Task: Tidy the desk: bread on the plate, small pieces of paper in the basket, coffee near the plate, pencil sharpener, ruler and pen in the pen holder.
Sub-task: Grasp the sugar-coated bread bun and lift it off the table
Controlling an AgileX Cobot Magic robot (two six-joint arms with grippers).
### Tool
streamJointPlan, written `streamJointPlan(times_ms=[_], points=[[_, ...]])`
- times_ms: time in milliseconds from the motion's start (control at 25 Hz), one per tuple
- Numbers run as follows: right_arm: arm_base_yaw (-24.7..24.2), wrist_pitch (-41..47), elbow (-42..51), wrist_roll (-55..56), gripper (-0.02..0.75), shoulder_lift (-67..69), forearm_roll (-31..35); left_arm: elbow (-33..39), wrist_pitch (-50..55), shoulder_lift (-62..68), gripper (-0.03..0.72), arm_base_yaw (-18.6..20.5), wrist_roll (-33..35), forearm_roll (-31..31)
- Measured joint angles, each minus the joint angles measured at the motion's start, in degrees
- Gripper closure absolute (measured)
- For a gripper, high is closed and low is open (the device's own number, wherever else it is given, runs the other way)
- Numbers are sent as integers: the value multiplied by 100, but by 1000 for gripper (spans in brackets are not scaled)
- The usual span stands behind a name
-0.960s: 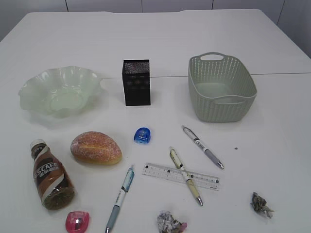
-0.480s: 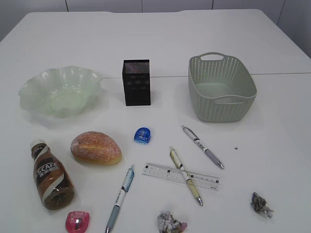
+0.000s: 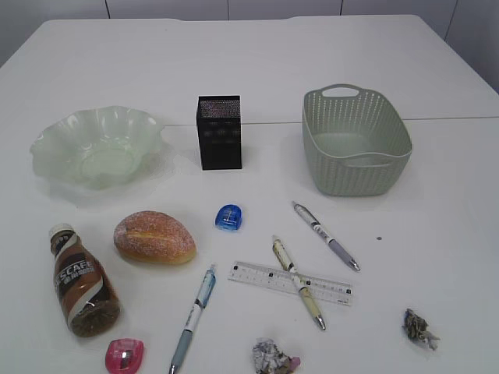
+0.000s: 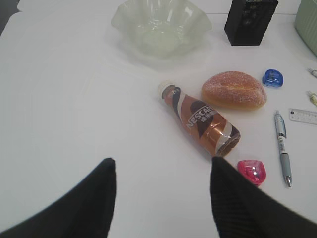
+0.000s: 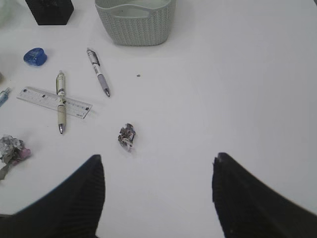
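Nearby: yellow pen (image 3: 298, 283) lies across ruler (image 3: 290, 283); both pincers, left (image 4: 161, 198) & right (image 5: 158, 191), spread over bare table.

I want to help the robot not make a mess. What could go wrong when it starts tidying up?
The coffee bottle lies on its side, so a nudge might roll it into the bread. The yellow pen lies across the ruler; lifting the ruler first could flick the pen away. The paper scraps are tiny and crumpled, so a pincer may slip off them.
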Motion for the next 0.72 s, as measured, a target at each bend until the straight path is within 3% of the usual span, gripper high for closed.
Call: streamJointPlan(times_ms=[720], points=[[0, -64, -23, 0, 239, 0, 52, 0, 0, 0, 271, 0, 0, -26]])
